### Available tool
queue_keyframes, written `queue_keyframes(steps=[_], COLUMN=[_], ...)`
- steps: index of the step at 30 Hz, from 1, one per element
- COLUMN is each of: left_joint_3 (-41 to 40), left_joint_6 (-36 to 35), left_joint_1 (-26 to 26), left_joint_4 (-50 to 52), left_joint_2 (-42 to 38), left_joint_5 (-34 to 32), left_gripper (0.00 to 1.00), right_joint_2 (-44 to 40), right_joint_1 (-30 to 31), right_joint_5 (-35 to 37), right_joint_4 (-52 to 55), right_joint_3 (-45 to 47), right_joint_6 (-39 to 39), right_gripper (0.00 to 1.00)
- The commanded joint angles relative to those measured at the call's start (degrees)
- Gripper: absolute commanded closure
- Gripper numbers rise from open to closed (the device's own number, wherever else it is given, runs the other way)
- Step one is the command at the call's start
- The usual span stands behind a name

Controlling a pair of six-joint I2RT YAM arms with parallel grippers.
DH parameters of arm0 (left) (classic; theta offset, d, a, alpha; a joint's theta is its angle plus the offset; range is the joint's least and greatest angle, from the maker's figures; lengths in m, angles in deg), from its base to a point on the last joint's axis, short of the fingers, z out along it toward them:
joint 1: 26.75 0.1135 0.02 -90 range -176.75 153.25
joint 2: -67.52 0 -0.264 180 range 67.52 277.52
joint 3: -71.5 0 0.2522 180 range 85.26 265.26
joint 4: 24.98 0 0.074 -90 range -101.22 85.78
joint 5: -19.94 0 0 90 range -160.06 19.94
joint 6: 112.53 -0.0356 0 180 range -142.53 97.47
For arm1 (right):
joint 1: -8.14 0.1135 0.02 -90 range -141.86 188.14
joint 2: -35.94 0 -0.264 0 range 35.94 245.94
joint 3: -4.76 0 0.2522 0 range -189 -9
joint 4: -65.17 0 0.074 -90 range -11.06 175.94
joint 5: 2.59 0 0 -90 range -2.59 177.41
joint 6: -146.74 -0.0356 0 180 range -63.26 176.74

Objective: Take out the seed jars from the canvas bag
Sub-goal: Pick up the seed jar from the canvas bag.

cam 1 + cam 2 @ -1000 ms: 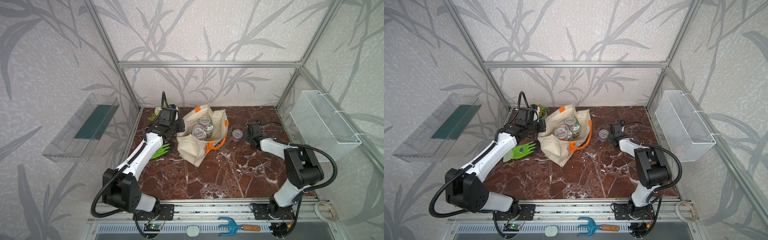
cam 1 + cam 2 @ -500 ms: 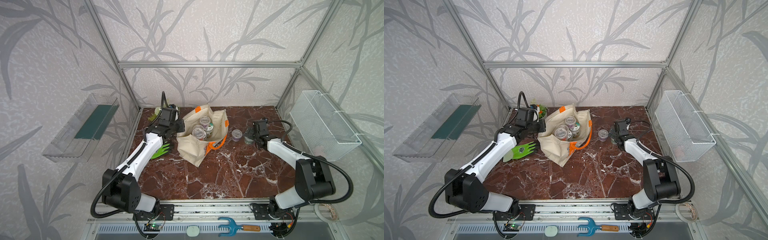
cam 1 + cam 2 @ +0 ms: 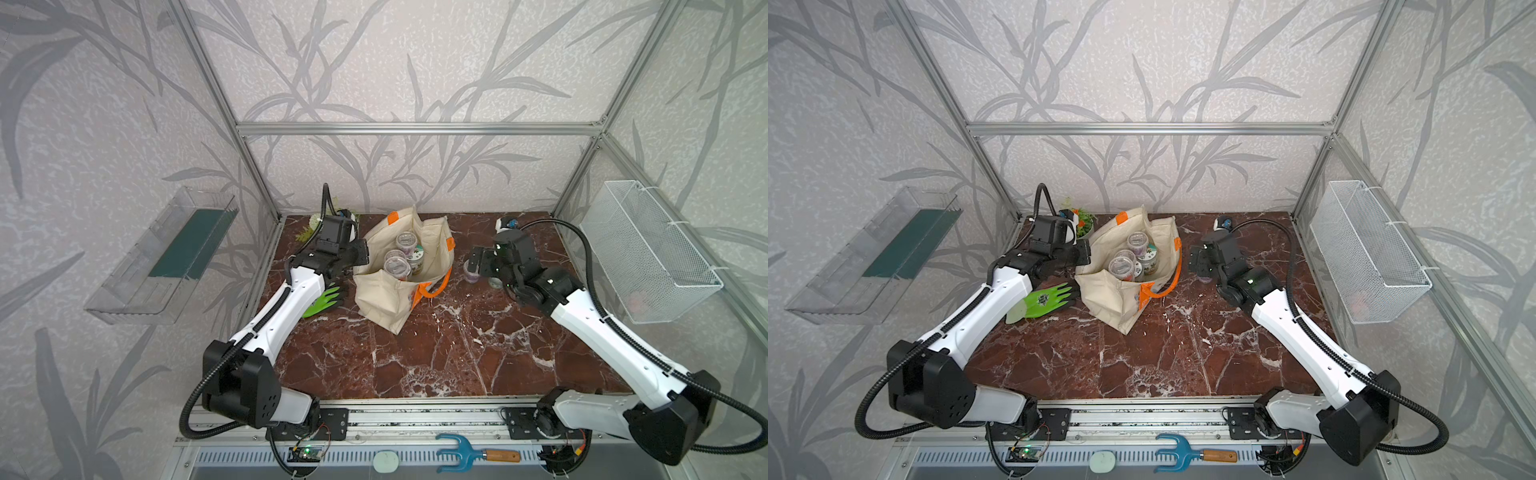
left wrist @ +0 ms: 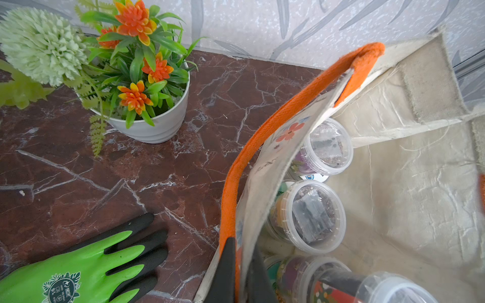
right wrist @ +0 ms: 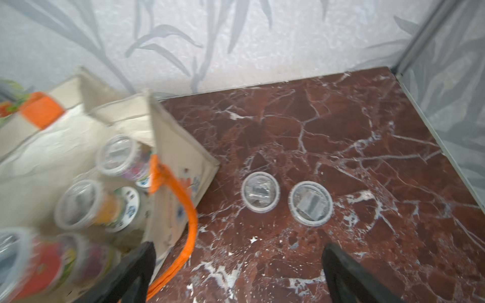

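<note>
Right wrist view: my right gripper (image 5: pixel 238 248) is spread wide and empty over the marble table (image 5: pixel 354 126), where two clear-lidded seed jars (image 5: pixel 260 192) stand side by side just beside the canvas bag (image 5: pixel 178 162). My left gripper (image 4: pixel 240 249) is pinched tight on the bag's rim and orange handle (image 4: pixel 252 149); more seed jars (image 4: pixel 307 216) sit inside the bag, which stands open
</note>
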Motion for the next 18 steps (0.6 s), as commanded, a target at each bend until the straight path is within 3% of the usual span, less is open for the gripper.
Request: queue_keyframes(steps=[1, 9, 18], left_joint_3=[-0.5, -1.1, -1.2], left_joint_6=[0.6, 0.7, 0.9], left_joint_1=[0.0, 0.0, 0.0], left_joint_4=[0.0, -0.4, -0.7], left_joint_2=[-2.0, -2.3, -2.3], left_joint_5=[-0.1, 0.2, 0.6], left_gripper=[1.0, 1.0, 1.0], right_joint_2=[2.4, 14.0, 26.6], right_joint_1=[5.6, 13.5, 15.4], right_joint_5=[1.9, -6.0, -12.5], right_joint_4=[6.5, 6.9, 6.9], right_joint_3=[-5.8, -17.0, -25.4], right_joint_6=[2.2, 3.2, 3.1], right_gripper=[0.01, 0.01, 0.01])
